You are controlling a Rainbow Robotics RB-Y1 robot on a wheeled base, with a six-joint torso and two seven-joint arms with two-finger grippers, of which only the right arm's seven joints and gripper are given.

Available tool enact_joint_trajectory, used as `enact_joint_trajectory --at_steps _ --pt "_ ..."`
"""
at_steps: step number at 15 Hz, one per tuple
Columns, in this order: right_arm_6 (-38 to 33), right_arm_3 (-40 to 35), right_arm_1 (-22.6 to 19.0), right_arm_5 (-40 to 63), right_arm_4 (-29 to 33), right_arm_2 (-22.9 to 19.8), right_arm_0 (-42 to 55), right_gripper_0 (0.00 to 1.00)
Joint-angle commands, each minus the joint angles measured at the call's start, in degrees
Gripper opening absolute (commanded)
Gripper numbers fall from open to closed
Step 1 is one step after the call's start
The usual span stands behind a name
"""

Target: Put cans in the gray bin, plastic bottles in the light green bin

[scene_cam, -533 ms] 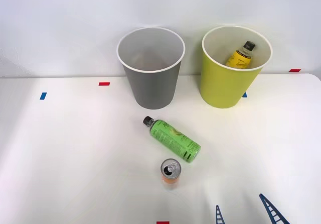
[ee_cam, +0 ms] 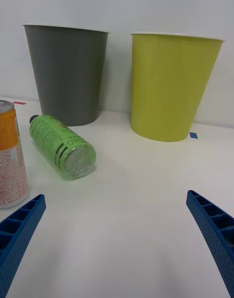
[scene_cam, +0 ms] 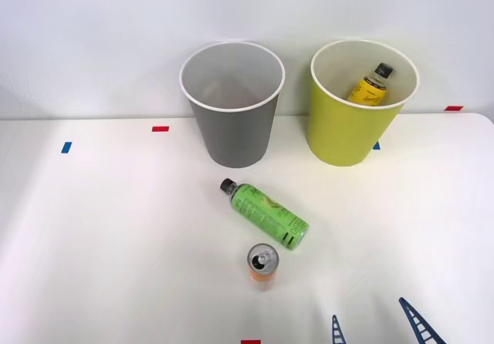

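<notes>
On table, green bottle (scene_cam: pixel 265 214) lying diagonal, cap toward gray bin (scene_cam: pixel 231 120)

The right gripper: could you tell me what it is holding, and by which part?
Nothing: the right gripper is open, with bare table between its jaws.

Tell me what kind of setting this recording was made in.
Probably a lab test bench for sorting trials: a plain white table against a bare wall, coloured tape markers on the tabletop, and a gray bin and light green bin staged side by side.
</notes>
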Motion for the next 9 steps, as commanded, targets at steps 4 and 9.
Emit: enact_joint_trajectory --at_steps 4,9 --pt "0.0 0.0 0.0 0.0 0.0 0.0 0.0 1.0" --pt "0.0 0.0 0.0 0.0 0.0 0.0 0.0 1.0"
